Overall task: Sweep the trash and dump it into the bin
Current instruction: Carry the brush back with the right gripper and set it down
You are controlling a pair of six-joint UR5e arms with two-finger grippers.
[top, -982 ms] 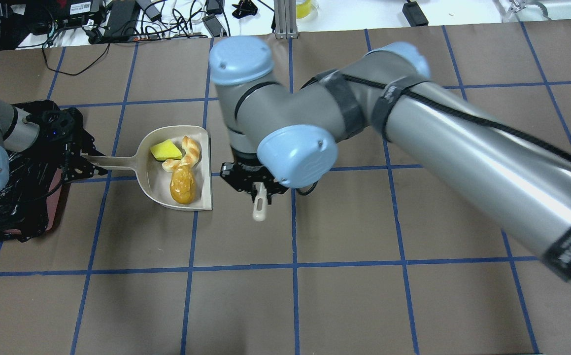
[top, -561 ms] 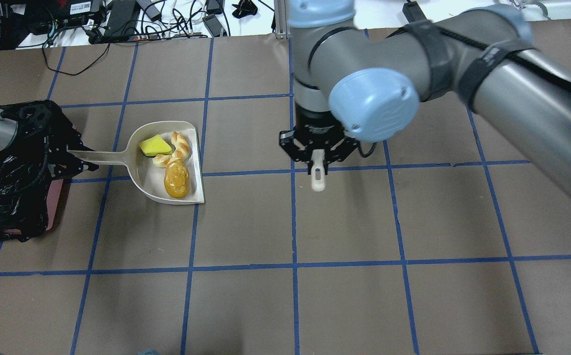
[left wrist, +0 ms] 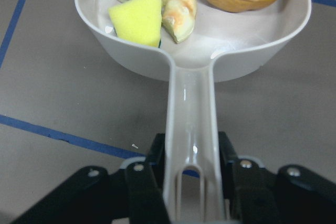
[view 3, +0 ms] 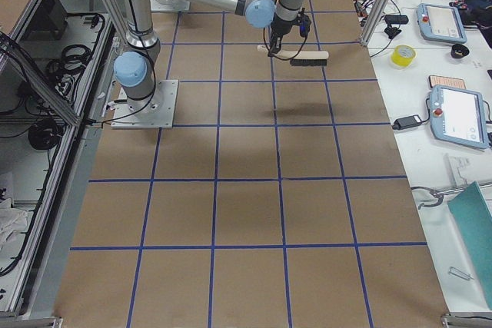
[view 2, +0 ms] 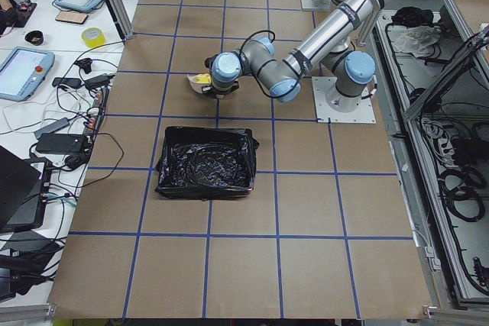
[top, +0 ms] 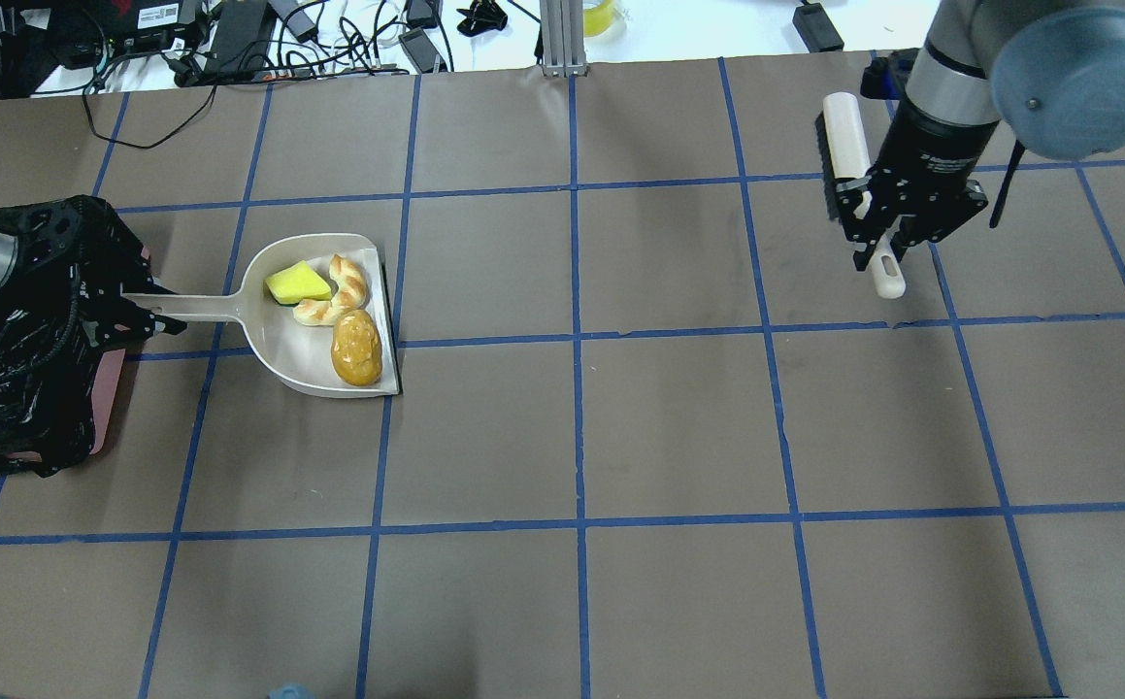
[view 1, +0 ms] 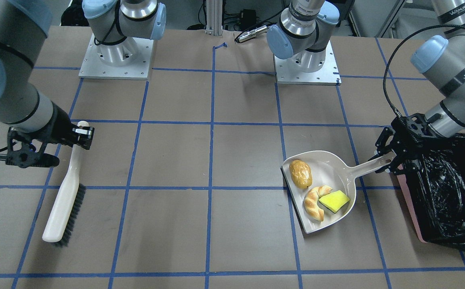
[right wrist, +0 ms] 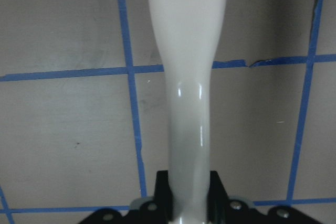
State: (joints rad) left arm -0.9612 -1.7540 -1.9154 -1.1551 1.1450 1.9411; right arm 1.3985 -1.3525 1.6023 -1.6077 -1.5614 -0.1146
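Note:
The beige dustpan (top: 314, 374) holds the trash: a golden potato-like lump (top: 356, 347), a croissant piece (top: 339, 288) and a yellow sponge wedge (top: 297, 284). My left gripper (top: 130, 313) is shut on the dustpan handle (left wrist: 191, 124), right beside the bin (top: 9, 388), a pink box lined with a black bag. The dustpan (view 1: 328, 164) slopes down from the gripper, its mouth facing away from the bin (view 1: 449, 192). My right gripper (top: 880, 248) is shut on the handle of a beige brush (top: 845, 131), far to the right of the dustpan.
The brush (view 1: 61, 204) is about level, well above the table, with its dark bristles down. Both arm bases stand at the robot's table edge. Cables and devices lie beyond the far table edge.
My right arm has carried the brush from beside the dustpan's mouth far to the right. The dustpan, held by my left gripper, has slid a little left toward the bin.

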